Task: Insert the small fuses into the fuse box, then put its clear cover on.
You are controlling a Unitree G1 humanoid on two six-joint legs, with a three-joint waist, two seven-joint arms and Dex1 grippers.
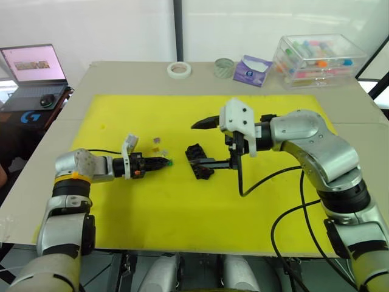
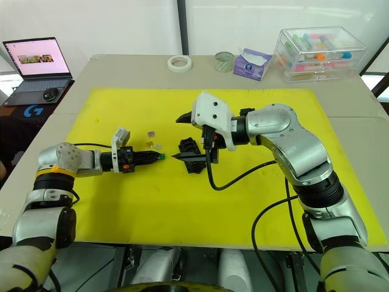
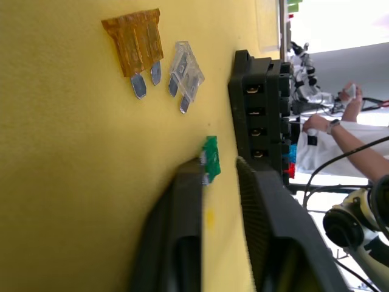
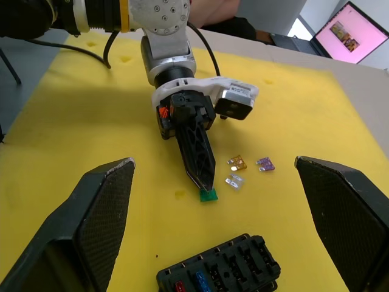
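The black fuse box (image 1: pixel 197 159) lies in the middle of the yellow mat (image 1: pixel 152 207), with a red and a blue fuse in its slots (image 4: pixel 189 285). My left gripper (image 1: pixel 165 162) lies low on the mat just left of the box, pointing at it. Its fingers stand narrowly open, and a green fuse (image 3: pixel 210 159) rests against one fingertip (image 3: pixel 193 173). An amber fuse (image 4: pixel 237 162), a purple fuse (image 4: pixel 265 163) and a clear one (image 4: pixel 233 180) lie loose beside that gripper. My right gripper (image 1: pixel 206 143) hovers wide open over the box, holding nothing. The clear cover is out of view.
At the table's far edge stand a white tape roll (image 1: pixel 179 69), a greenish roll (image 1: pixel 223 67), a purple tissue pack (image 1: pixel 251 70) and a large clear box of coloured tubes (image 1: pixel 316 59). A laptop (image 1: pixel 33 67) sits far left. A person's arm (image 3: pixel 358 146) shows beyond the table.
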